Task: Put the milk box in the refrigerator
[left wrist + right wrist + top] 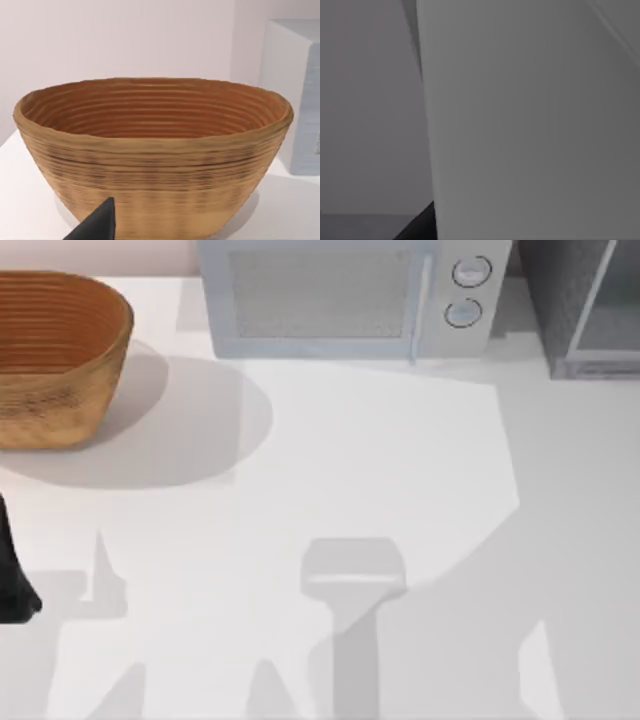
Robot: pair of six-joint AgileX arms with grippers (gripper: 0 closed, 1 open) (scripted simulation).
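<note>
Table (400, 470) surface spreads white before us, broad and bare through its middle and near side, crossed by grey shadows of our arms. At its far right corner stands the refrigerator (585, 305), a dark grey cabinet with a lighter frame, cut off by the top view's edge, so we see just its lower left part with its long axis running away from us. Just left of it, along the far edge, sits the pale microwave (345, 295), its two round knobs (470, 272) on the right end of its front, a narrow gap parting it from the refrigerator. Toward the far left rests the woven basket (55, 355), its brown rim open upward; from the left wrist view its ribbed bowl (150, 165) faces us squarely, with the microwave's side just beyond it. Our left arm (12, 580) shows as a dark shape at the table's left edge, just short of the basket, and one dark fingertip (97, 225) of its gripper pokes into its wrist view; we cannot tell how far the fingers stand apart. Our right wrist view shows plain grey panels close up with a dark fingertip (420, 225) at the rim; again we cannot tell the spread, nor where the milk box is.
</note>
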